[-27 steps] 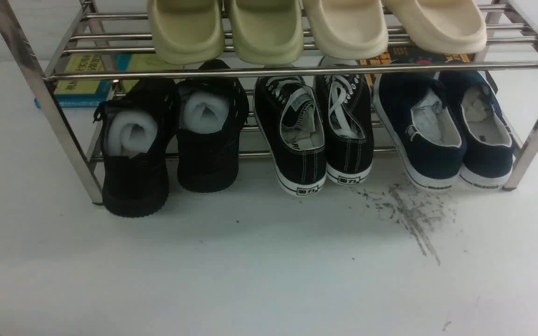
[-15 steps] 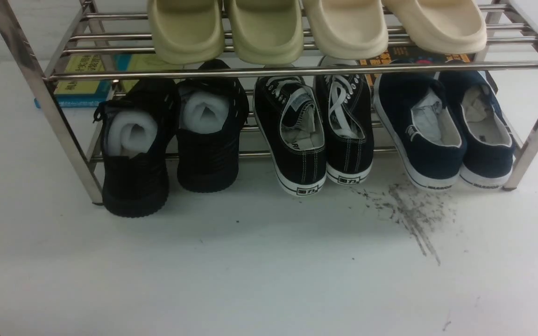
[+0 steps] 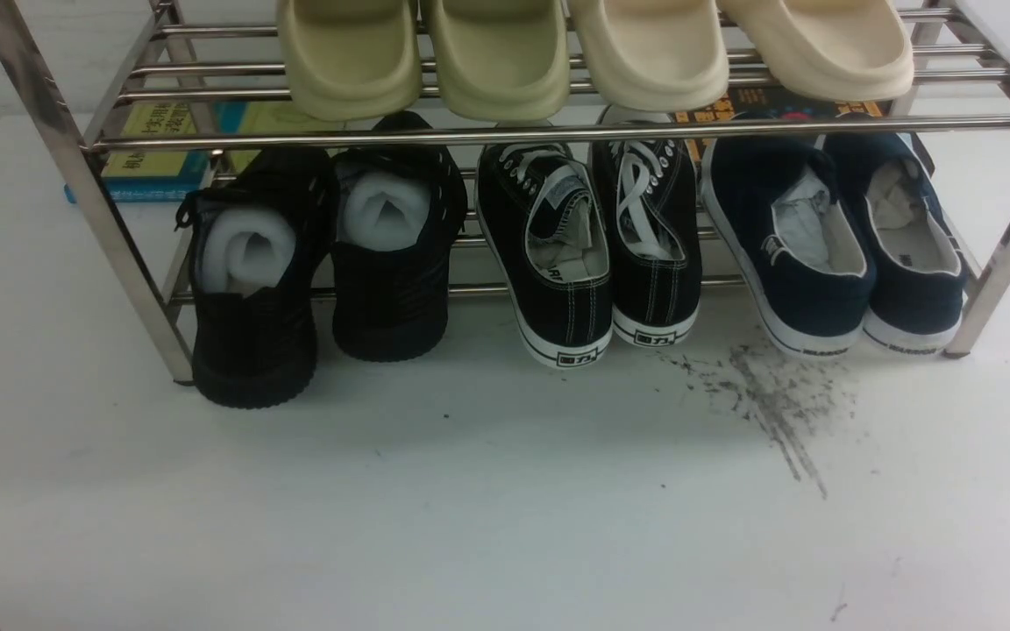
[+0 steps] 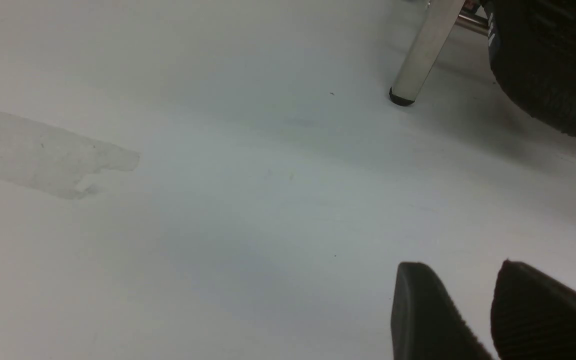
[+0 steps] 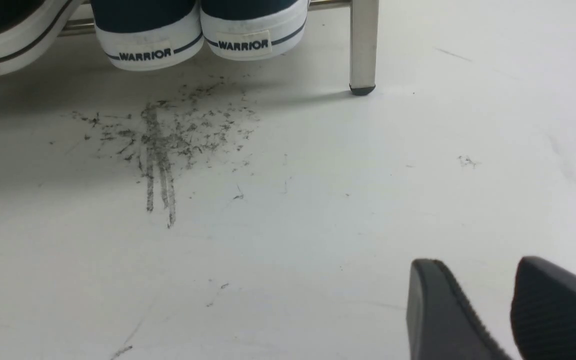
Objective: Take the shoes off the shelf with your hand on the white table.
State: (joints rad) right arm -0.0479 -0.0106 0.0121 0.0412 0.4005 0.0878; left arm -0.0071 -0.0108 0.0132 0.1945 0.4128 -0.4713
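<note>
A: Where are the navy shoes [image 3: 807, 294] now?

B: Both sit on the lower tier of the shelf [image 3: 558, 133], at its right end, with the heels toward us and reaching past the front bar. No shoe is on the table [image 3: 470, 526] yet. The black lace-up sneakers [image 3: 593, 263] are just beside them on the left, and the right leg [image 3: 1000, 263] of the shelf is close on the other side.

A: And our pincers?

B: The right pincer [image 5: 478, 262] is low over the table, well short of the shoes. Its pads are moderately apart and nothing is between them. The left pincer [image 4: 460, 265] looks the same, a little open and empty, with the left leg [image 4: 425, 50] ahead of it.

A: So we judge that the step is the approach with the right arm. How do we do it well?

B: We go in under the upper bar and take one shoe at its heel. The canvas is soft and will fold, but the white rubber sole is firm, and the paper stuffing helps to keep the shape. The bars are round, shiny steel, so the sole should slide easily. We pull straight toward us, without touching the leg or the sneakers.

A: And where do we put it?

B: On the flat table in front, perhaps near the grey scuff marks [image 3: 768, 403].
</note>
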